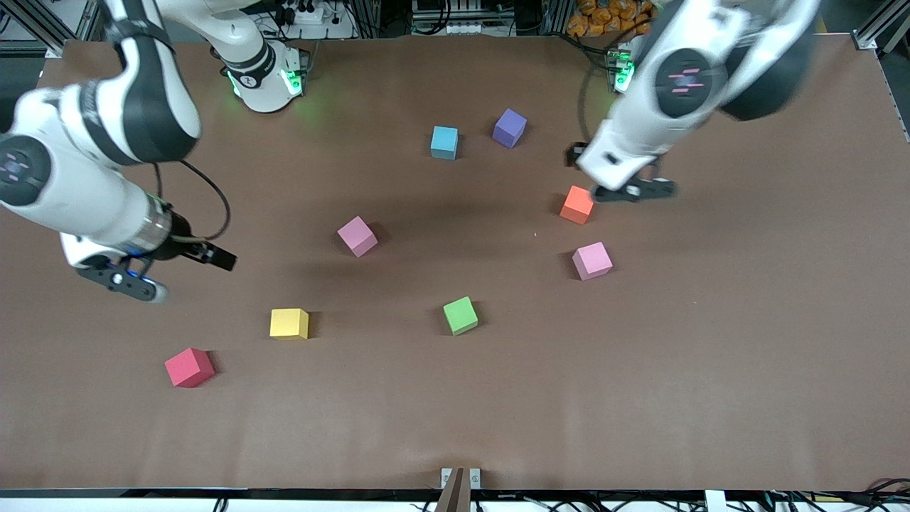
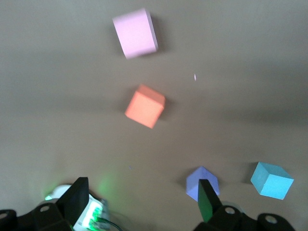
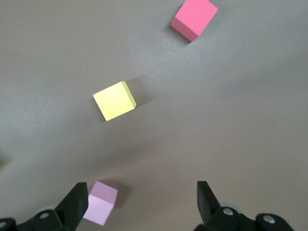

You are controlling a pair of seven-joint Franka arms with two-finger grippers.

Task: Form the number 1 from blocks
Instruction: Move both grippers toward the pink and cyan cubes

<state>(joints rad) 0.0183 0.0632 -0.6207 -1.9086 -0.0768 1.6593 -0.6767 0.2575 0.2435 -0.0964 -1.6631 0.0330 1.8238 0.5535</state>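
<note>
Orange cube [image 1: 576, 205] just beside left jaws; red cube [image 1: 189, 367] and green cube [image 1: 461, 316] well apart from both jaws.

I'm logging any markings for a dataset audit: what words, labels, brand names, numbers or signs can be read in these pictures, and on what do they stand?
None can be read.
The eight cubes, among them the purple cube and yellow cube, have plain faces.
The brown table cover carries no print.
The round caps on both arms show small pink-and-blue marks, too blurred to read as text.
The left gripper and right gripper bear no legible label.
</note>
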